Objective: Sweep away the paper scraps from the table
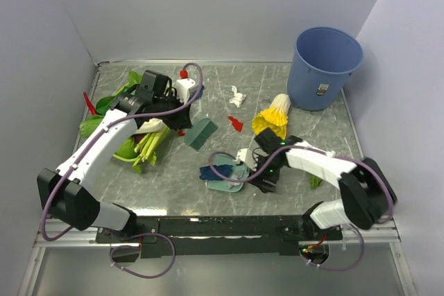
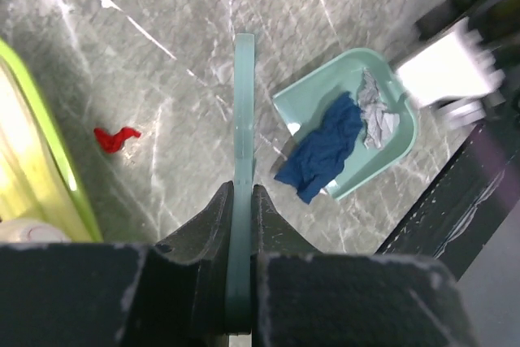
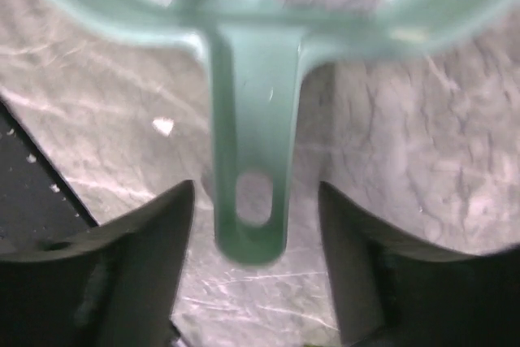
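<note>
Paper scraps (image 2: 325,148) in dustpan (image 2: 302,105), bucket (image 1: 325,74) back right

Bright, even light glints off the glossy table (image 2: 175,79); the right wrist view is soft and blurred.

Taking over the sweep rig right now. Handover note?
Left gripper: shut on the brush.
Right gripper: open, fingers either side of the dustpan handle, not gripping.
Done: blue scrap and pale scrap in the dustpan, the blue one hanging over its lip.
To do: red scraps and a white scrap lie on the table; dustpan not yet emptied.
</note>
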